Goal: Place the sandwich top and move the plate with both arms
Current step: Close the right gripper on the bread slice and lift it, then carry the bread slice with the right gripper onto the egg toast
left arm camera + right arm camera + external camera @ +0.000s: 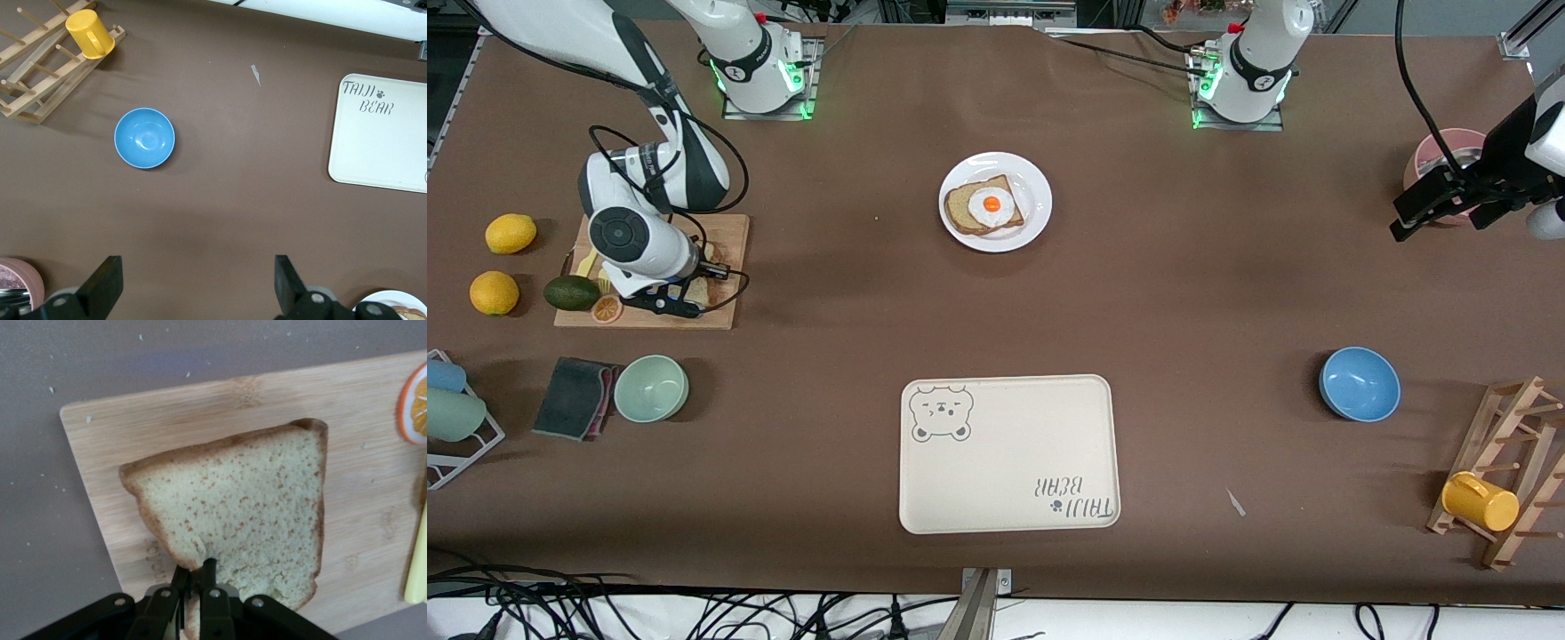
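The sandwich top, a plain brown bread slice with darker crust, is over the wooden cutting board at the right arm's end of the table. My right gripper is shut on the slice's edge; in the front view the gripper mostly hides the slice. The white plate sits at the table's middle, near the bases, with an egg-topped slice on it. My left gripper is open and empty, up in the air beside a pink cup; it also shows in the left wrist view.
Two lemons lie by the board, an avocado and an orange slice on it. A green bowl, a dark cloth, the bear-printed tray, a blue bowl and a wooden rack with a yellow mug stand nearer the front camera.
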`<state>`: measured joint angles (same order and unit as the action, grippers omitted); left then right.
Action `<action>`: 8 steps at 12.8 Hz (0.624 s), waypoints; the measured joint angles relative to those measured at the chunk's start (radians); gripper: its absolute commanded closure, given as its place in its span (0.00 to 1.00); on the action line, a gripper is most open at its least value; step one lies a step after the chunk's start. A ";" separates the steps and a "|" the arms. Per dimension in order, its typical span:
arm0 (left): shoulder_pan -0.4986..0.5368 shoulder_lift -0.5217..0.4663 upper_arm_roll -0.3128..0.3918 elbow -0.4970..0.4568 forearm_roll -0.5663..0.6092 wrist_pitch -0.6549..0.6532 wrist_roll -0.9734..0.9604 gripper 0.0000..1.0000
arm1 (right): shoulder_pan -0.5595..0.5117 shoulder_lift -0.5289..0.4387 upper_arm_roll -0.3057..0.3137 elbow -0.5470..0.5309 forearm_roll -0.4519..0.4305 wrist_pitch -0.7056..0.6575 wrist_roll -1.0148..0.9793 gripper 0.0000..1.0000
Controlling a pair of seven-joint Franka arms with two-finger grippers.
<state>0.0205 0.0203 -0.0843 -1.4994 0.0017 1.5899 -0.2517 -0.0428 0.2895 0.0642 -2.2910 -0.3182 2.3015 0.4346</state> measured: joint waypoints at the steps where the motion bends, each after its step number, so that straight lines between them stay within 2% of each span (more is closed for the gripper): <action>1: 0.000 0.000 0.000 0.000 0.000 0.000 0.000 0.00 | 0.000 -0.010 0.001 0.001 0.000 -0.010 -0.004 1.00; 5: 0.000 0.000 -0.005 0.000 0.000 0.000 0.000 0.00 | 0.003 -0.071 0.016 0.003 0.000 -0.056 -0.029 1.00; 8: -0.001 0.000 -0.020 0.001 0.000 0.000 -0.006 0.00 | 0.005 -0.093 0.101 0.005 0.001 -0.078 -0.048 1.00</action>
<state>0.0197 0.0203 -0.1042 -1.4983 0.0016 1.5899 -0.2579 -0.0379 0.1970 0.1653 -2.2856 -0.3176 2.2237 0.3866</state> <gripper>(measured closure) 0.000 0.899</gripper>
